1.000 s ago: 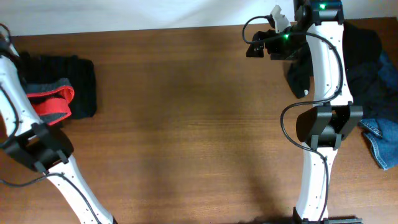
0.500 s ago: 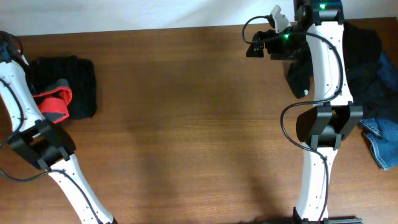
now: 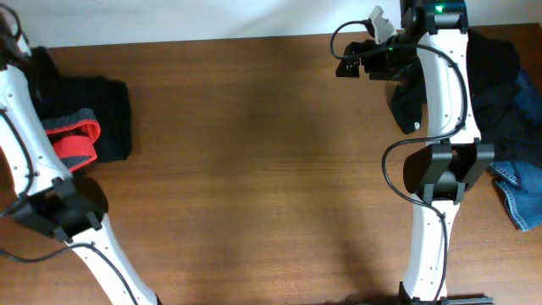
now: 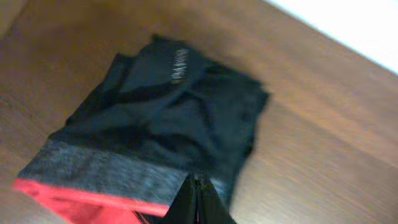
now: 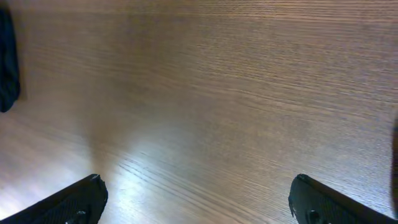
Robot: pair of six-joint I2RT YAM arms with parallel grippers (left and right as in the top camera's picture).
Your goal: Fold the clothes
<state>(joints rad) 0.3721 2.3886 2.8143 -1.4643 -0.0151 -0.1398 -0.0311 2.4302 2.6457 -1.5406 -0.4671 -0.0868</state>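
Left pincer (image 4: 196, 186): fingers pressed together with nothing between them. Only the left wrist view shows this.
Trousers (image 4: 168, 112): a folded black bundle on the table, lying ahead of the left pincer's tips. I cannot tell whether the tips touch the cloth.
Waistband (image 4: 93, 163): a grey band to the left of the tips, with the red-orange lining (image 4: 56, 194) along its outer edge. The overhead view shows both at the bundle's left side.
Table (image 3: 254, 169): brown wood.
Right pincer (image 5: 196, 186): fingers spread wide over bare wood, holding nothing.
Dark cloth (image 5: 6, 62): at the left edge of the right wrist view, far ahead of the pincer. I cannot tell which garment it is.
Pile of clothes (image 3: 500, 85): black garments heaped to the right of the right pincer. Only the overhead view shows it.
Denim (image 3: 518, 193): blue, at the pile's near end.
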